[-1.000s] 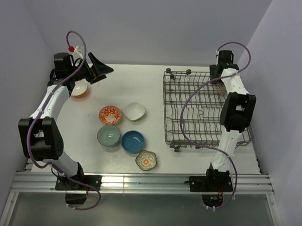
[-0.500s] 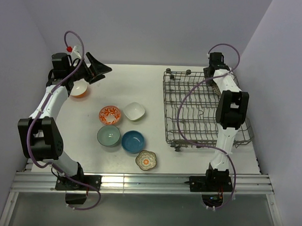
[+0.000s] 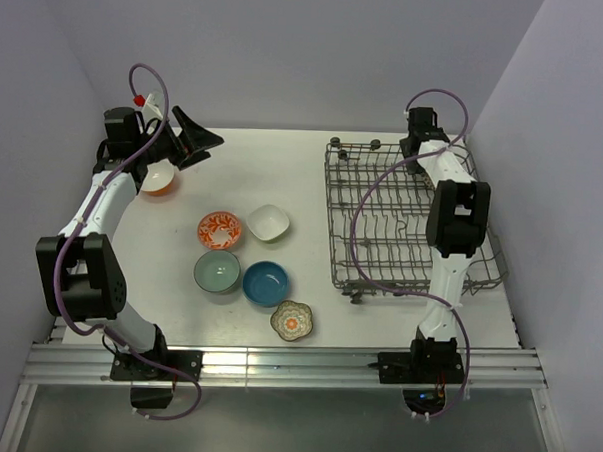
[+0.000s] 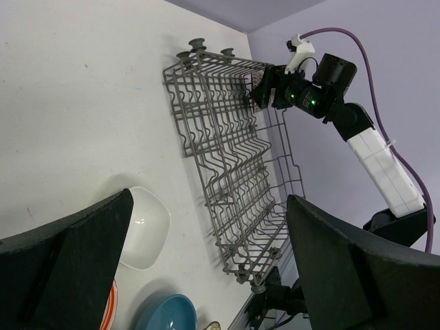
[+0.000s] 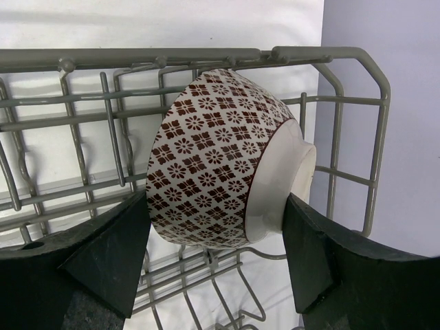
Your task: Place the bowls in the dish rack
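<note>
Patterned bowl [image 5: 220, 158] lies on its side in the far corner of the rack [image 5: 172, 55], between the wires. Right pincer [image 5: 216, 206] straddles it with the jaws wide, one on each side. Can't tell if it is clamped or let go. Left pincer [image 4: 209, 203] is spread wide with nothing in it, over the far left of the tabletop [image 3: 254, 169] by an orange bowl [image 3: 160, 182].

Loose on the tabletop: red-patterned bowl [image 3: 219, 229], white bowl [image 3: 269, 222], teal bowl [image 3: 217, 271], blue bowl [image 3: 266, 284], floral bowl [image 3: 292, 321].

Glazed ceramic, so likely stiff, slick and prone to chip against wire. Best hold is probably the rim wall, one finger inside and one outside.

Only the right wrist view shows how the bowl sits in the rack; from the top the arm hides it. Only the top view shows the whole spread of loose bowls.
</note>
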Controlling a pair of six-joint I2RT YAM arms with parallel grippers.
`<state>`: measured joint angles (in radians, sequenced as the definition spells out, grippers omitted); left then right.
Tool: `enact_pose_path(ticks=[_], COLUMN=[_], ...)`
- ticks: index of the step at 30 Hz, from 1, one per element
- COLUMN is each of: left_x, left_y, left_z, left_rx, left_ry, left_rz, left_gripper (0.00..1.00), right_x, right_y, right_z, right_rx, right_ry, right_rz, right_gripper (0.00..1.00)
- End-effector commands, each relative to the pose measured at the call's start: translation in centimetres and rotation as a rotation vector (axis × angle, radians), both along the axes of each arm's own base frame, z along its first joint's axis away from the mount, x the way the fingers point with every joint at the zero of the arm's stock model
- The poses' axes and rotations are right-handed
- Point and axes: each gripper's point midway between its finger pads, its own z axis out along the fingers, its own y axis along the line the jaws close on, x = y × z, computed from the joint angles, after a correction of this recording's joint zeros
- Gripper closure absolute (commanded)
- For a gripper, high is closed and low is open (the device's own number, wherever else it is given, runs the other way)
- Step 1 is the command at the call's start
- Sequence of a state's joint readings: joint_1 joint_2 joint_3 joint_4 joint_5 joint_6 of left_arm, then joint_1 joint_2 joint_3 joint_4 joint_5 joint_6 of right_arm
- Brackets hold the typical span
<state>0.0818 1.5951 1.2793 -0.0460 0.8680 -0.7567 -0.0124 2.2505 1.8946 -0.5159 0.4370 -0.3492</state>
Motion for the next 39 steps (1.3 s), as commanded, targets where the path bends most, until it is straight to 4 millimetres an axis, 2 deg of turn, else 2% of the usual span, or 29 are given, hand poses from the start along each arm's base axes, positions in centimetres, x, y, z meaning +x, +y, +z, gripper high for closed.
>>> enact_pose_path(ticks=[1, 6, 7, 10, 12, 13, 15, 16, 19, 30, 35, 39], left_x=[0.1, 0.1, 0.1, 0.0, -0.1, -0.1, -0.2, -0.2, -0.3, -0.5, -0.9, -1.2], left_y=[0.0, 0.2, 0.2, 0.2, 0.3, 0.2, 0.4, 0.3, 0.5, 0.8, 1.3, 2.5], left_z=[0.5, 0.6, 0.6, 0.8, 0.9, 1.0, 1.1, 1.1, 1.3, 1.5, 1.0, 0.9], left_rx=[-0.007, 0.000, 0.001, 0.001, 0.004, 0.005, 0.006, 0.007, 0.009, 0.023, 0.085, 0.174], left_ry=[-0.030, -0.039, -0.041, -0.044, -0.049, -0.050, -0.053, -0.055, -0.060, -0.069, -0.072, -0.087], left_rz=[-0.012, -0.008, -0.009, -0.007, -0.006, -0.006, -0.004, -0.004, 0.000, 0.004, 0.004, 0.001], left_gripper=[0.00, 0.01, 0.00, 0.01, 0.00, 0.00, 0.01, 0.00, 0.00, 0.01, 0.00, 0.00], right_x=[1.3, 1.1, 1.1, 1.1, 1.1, 1.3, 1.2, 1.2, 1.3, 1.5, 1.5, 1.1], right_y=[-0.3, -0.5, -0.6, -0.4, -0.3, 1.1, 1.3, 1.4, 1.6, 1.7, 2.2, 3.1], right_z=[0.2, -0.4, -0.6, -0.4, -0.5, -0.5, -0.5, -0.5, -0.5, 0.1, 2.2, 5.5], right_rx=[-0.036, -0.046, -0.046, -0.043, -0.035, -0.035, -0.037, -0.040, -0.036, -0.029, -0.013, 0.047], right_ry=[-0.060, -0.050, -0.047, -0.048, -0.047, -0.044, -0.043, -0.041, -0.043, -0.053, -0.088, -0.134], right_rz=[-0.029, -0.036, -0.035, -0.033, -0.030, -0.001, 0.003, 0.007, 0.008, 0.012, 0.022, 0.041], right_gripper=[0.73, 0.51, 0.42, 0.31, 0.27, 0.22, 0.16, 0.08, 0.00, 0.00, 0.00, 0.00])
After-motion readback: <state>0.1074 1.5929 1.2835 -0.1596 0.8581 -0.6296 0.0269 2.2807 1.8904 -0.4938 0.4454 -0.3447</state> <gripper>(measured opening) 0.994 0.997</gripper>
